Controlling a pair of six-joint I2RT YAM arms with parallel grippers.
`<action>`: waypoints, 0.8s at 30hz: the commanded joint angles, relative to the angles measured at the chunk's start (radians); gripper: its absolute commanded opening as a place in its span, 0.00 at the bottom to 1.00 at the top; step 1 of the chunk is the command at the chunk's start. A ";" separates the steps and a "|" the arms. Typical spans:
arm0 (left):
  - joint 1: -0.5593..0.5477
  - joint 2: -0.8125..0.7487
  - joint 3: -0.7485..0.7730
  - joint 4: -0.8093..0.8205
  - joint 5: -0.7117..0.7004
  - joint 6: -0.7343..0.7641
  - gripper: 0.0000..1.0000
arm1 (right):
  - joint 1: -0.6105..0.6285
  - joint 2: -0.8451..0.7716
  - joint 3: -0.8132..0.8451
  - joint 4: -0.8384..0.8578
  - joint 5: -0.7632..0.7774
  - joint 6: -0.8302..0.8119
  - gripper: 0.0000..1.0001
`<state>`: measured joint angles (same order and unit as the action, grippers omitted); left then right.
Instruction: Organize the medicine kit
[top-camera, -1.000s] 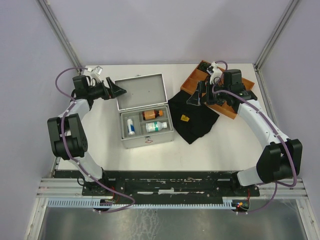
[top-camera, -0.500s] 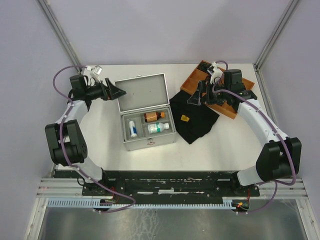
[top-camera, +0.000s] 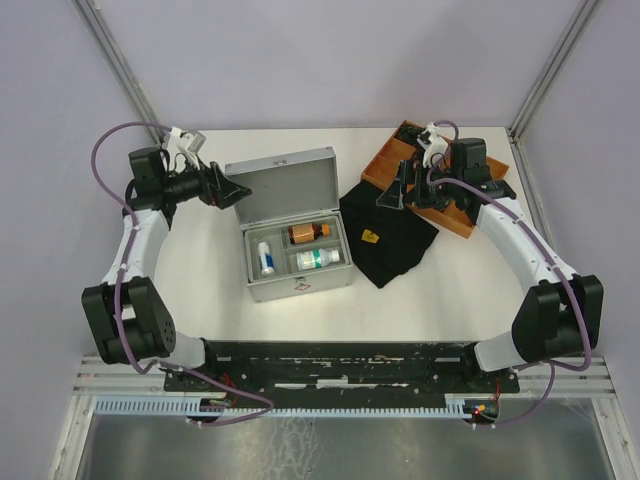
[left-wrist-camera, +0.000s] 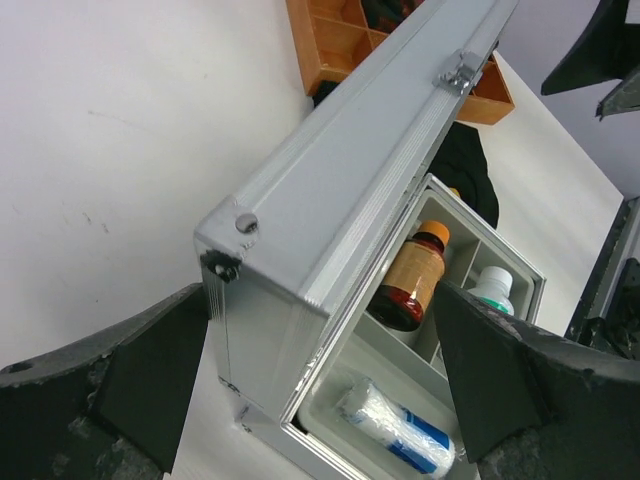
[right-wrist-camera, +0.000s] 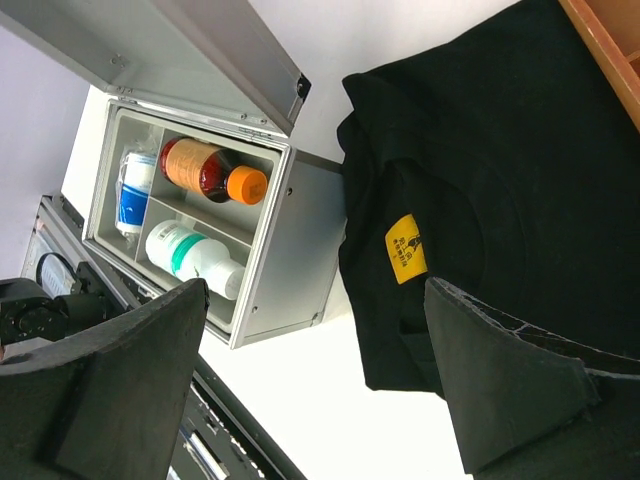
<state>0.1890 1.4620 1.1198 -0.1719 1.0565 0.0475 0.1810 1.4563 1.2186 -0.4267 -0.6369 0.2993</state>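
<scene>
The medicine kit (top-camera: 298, 284), a silver metal case, stands mid-table with its lid (top-camera: 280, 182) tilted up over the box. Inside lie a gauze roll (top-camera: 264, 256), a brown bottle with an orange cap (top-camera: 307, 232) and a white bottle with a green band (top-camera: 316, 258). My left gripper (top-camera: 228, 188) is open at the lid's left end. In the left wrist view the lid's corner (left-wrist-camera: 235, 235) sits between the spread fingers (left-wrist-camera: 110, 380) of that gripper (left-wrist-camera: 320, 400). My right gripper (top-camera: 395, 190) is open and empty above a black cloth (top-camera: 385, 235), right of the case (right-wrist-camera: 275, 265).
A wooden divided tray (top-camera: 440, 185) sits at the back right, partly under my right arm. The black cloth carries a yellow tag (right-wrist-camera: 405, 245) and lies against the case's right side. The enclosure's walls stand close on both sides.
My left arm has swung out to the left and its gripper has shifted at the lid's left end. The lid has tilted further up over the box. The right arm has hardly moved.
</scene>
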 joint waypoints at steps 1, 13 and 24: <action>-0.017 -0.115 0.006 -0.033 0.052 0.113 0.99 | -0.006 0.008 0.002 0.028 -0.021 0.002 0.97; -0.051 -0.271 -0.058 -0.183 -0.002 0.276 1.00 | -0.013 0.005 0.008 0.019 -0.031 -0.011 0.97; -0.058 -0.486 -0.168 -0.372 0.008 0.436 1.00 | -0.013 -0.014 0.010 0.026 -0.065 -0.040 0.97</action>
<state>0.1368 1.0348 0.9714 -0.4480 1.0492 0.3660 0.1734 1.4742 1.2186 -0.4305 -0.6586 0.2821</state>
